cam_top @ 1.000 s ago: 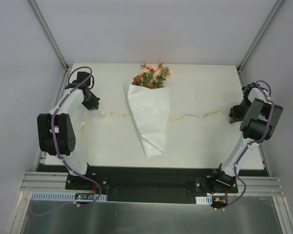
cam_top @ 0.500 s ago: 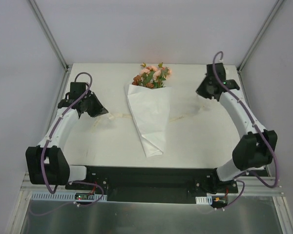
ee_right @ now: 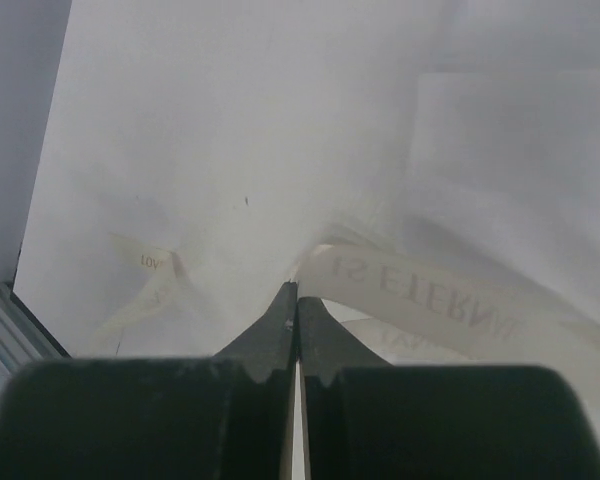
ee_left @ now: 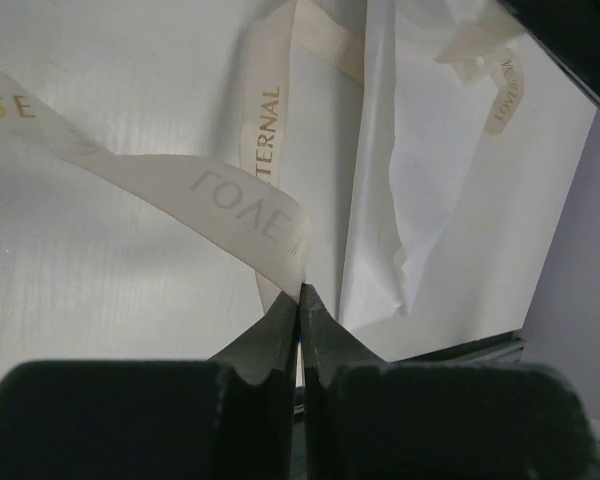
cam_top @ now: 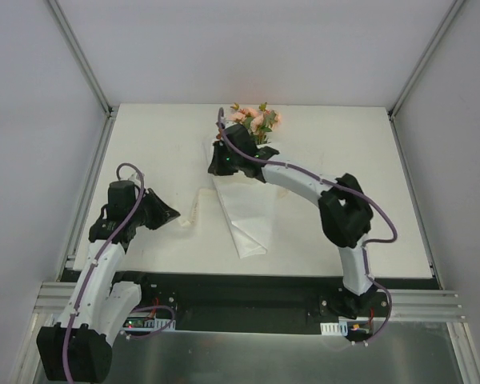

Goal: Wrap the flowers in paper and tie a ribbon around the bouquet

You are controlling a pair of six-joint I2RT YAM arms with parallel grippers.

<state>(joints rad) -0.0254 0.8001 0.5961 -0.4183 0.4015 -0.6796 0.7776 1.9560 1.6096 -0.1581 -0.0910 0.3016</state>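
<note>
Top external: left hand [cam_top: 170, 214] and right hand [cam_top: 218, 165] pinch ribbon [cam_top: 194, 202]; right arm [cam_top: 304, 181] crosses bouquet [cam_top: 248, 218].

A white table [cam_top: 344, 144] sits between plain grey walls [cam_top: 248, 48] and aluminium posts [cam_top: 81, 56], seemingly under even light.

My left arm [cam_top: 94, 268] and right arm [cam_top: 298, 178]: white shells, black joints, a purple cable [cam_top: 390, 224] along each; black left claw [ee_left: 300, 300], right claw [ee_right: 297, 300].
</note>
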